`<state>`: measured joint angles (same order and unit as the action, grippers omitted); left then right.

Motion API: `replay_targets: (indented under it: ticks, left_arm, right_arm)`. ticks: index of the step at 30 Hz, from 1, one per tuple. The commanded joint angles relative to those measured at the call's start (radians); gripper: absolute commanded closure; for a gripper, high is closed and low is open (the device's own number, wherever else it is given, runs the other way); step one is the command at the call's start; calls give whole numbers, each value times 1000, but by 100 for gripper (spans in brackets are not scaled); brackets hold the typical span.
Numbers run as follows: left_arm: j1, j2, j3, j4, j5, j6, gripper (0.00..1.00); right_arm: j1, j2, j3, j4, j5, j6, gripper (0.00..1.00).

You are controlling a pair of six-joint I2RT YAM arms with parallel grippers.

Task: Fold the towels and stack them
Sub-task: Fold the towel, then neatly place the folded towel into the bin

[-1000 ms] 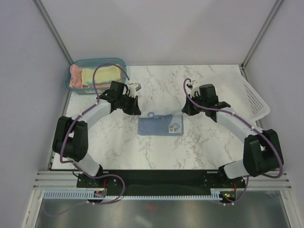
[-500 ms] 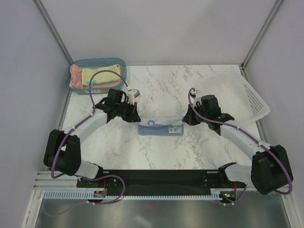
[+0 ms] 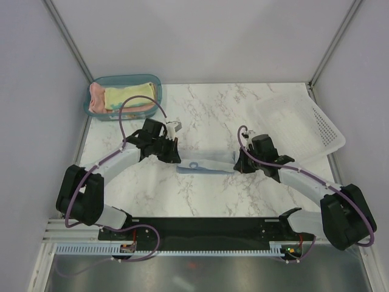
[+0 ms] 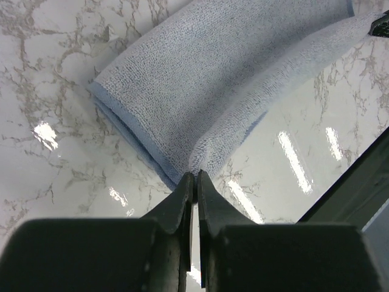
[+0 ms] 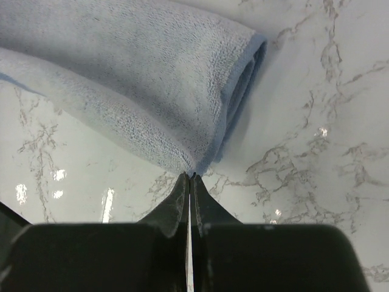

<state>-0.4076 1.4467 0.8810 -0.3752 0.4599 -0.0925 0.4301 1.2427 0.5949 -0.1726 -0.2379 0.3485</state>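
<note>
I have the folded blue towel [image 3: 205,166] pinched at both ends; it lies mid-table [image 3: 213,109], toward the near edge.
My left gripper [image 4: 194,177] is clamped on the towel's left end, a bare sliver between its fingers; my right gripper [image 5: 190,177] is pressed tight on the right end; the pink towel [image 3: 95,97] and yellow towel [image 3: 127,97] lie in the bin [image 3: 124,78] at the far left corner; the basket [image 3: 304,121] sits at the right edge.
</note>
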Motion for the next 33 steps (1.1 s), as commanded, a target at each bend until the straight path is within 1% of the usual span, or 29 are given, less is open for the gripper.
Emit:
replay_targets:
  ticks: [1, 2, 5, 7, 9, 11, 12, 13, 14, 18, 20, 22, 24, 27, 33]
  left_arm:
    - [-4, 0, -14, -36, -26, -35, 90]
    - [-5, 6, -13, -44, -21, -35, 89]
    - [-13, 35, -8, -85, -21, -32, 85]
    - [-16, 40, -5, -106, -32, -29, 75]
    - [-17, 29, 6, -143, -43, -26, 69]
    - [-17, 4, 27, -183, -76, -19, 62]
    - [-17, -2, 39, -195, -93, -16, 59]
    - [-17, -14, 52, -209, -110, -15, 54]
    - [-17, -16, 82, -226, -113, -13, 53]
    - [-17, -13, 154, -232, -96, -29, 51]
    - [-17, 12, 188, -212, -60, -47, 51]
    - [-17, 43, 203, -194, -96, -65, 51]
    - [-17, 93, 226, -191, -145, -70, 51]
    - [-17, 161, 239, -159, -153, -72, 51]
    - [-17, 254, 253, -113, -139, -75, 51]
  right_arm:
    - [1, -35, -27, 12, 34, 29, 100]
    - [2, -38, -35, 12, 38, 27, 100]
    - [2, -49, -46, 5, 34, 27, 96]
    - [2, -61, -47, -2, 17, 36, 86]
    - [2, -72, -38, -16, 11, 40, 76]
    - [2, -91, -11, -60, 25, 49, 72]
    - [2, -97, 2, -82, 38, 55, 67]
    - [2, -104, 12, -109, 63, 66, 64]
    - [4, -107, 34, -120, 69, 90, 60]
    - [2, -98, 85, -131, 121, 155, 58]
    - [2, -68, 117, -133, 181, 181, 57]
    - [2, -16, 138, -124, 201, 195, 56]
    - [1, 27, 166, -101, 175, 201, 56]
    - [2, 133, 204, -79, 170, 193, 55]
    - [2, 205, 240, -70, 184, 178, 54]
